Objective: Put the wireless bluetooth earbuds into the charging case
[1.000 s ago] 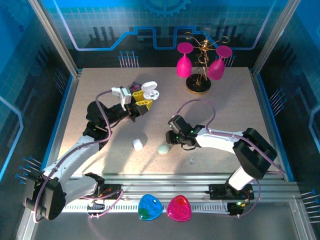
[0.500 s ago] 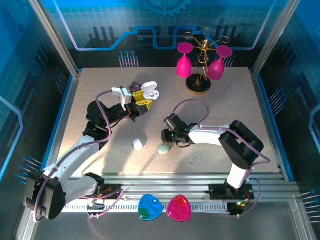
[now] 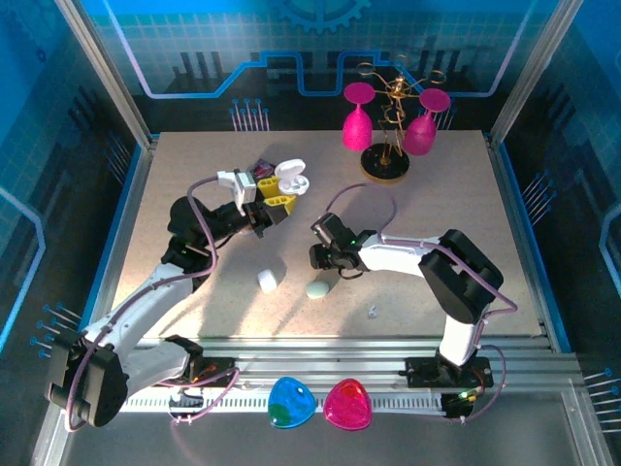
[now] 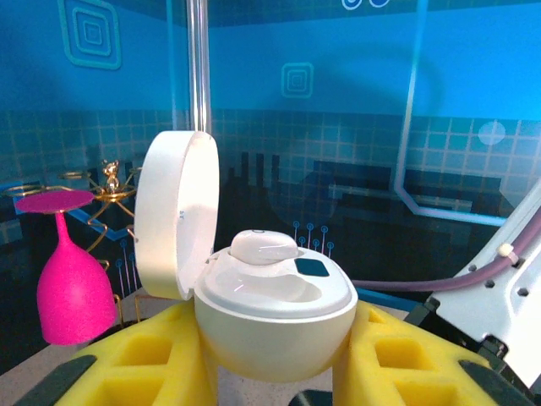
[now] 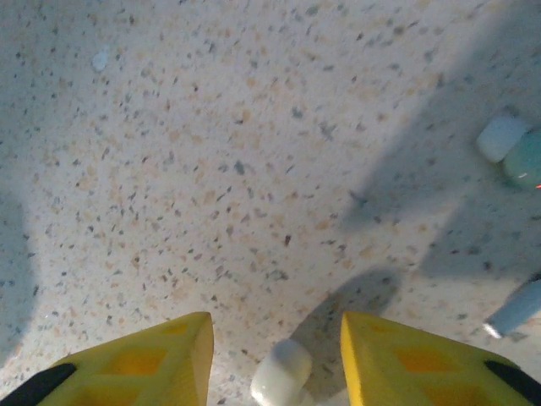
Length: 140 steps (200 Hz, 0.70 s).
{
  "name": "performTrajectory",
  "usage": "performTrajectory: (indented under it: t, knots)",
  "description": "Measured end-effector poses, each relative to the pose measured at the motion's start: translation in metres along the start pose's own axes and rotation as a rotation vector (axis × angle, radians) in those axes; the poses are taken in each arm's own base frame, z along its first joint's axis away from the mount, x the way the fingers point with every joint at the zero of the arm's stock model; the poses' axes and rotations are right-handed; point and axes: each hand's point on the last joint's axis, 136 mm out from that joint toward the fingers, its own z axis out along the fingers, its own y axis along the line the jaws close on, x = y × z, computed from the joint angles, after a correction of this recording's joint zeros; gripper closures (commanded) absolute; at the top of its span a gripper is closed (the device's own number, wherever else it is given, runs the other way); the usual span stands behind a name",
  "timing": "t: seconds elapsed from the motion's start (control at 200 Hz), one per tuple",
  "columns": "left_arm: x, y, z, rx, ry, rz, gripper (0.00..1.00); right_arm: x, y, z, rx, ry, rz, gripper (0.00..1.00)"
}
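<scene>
From above, the left gripper is up toward the far-left part of the counter, clamped on an open white charging case with its lid tipped back. The right gripper is at mid-counter, just beyond a mint pebble, and a white pebble lies a little to the left of that. One loose earbud is tiny and white. It lies near the counter's near edge, right of the mint pebble, clear of the right gripper and well apart from the case. At the far edge stands a gold rack with pink glasses hanging from it. On the left wrist, the case is pinched firmly between the yellow pads. Its lid stands upright on the left, and a seated earbud is nestled in the top. On the right wrist, the yellow fingers stand apart over speckled counter. A small white rounded piece sits in the gap at the bottom edge, touching neither finger. I cannot tell whether it is an earbud.
</scene>
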Motion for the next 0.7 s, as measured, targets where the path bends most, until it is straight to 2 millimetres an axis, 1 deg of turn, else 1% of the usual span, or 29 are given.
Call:
performTrajectory:
  t: [0.065,0.165,0.235,0.365,0.465,0.57,0.7]
  knots:
    - [0.002,0.001,0.0,-0.007,0.003,-0.001,0.78,-0.001,-0.003,-0.001,0.02,-0.004,-0.023,0.55]
    - [0.001,0.002,-0.001,-0.016,0.001,0.0,0.79,-0.001,-0.008,-0.004,0.067,0.001,-0.059,0.59]
    - [0.001,0.003,-0.001,-0.021,-0.002,0.001,0.78,-0.004,-0.009,-0.009,0.113,0.0,-0.091,0.6]
    - [0.0,0.005,-0.002,-0.037,-0.005,0.002,0.79,-0.015,0.004,-0.025,0.174,-0.037,-0.147,0.63]
    - [-0.001,0.006,-0.004,-0.053,-0.006,0.001,0.79,-0.018,0.016,-0.032,0.197,-0.056,-0.181,0.65]
    - [-0.003,0.007,-0.006,-0.065,-0.006,0.003,0.79,-0.013,0.021,-0.028,0.227,-0.041,-0.208,0.67]
    - [-0.004,0.008,-0.007,-0.076,-0.008,0.004,0.79,-0.003,0.019,-0.017,0.273,-0.001,-0.237,0.69]
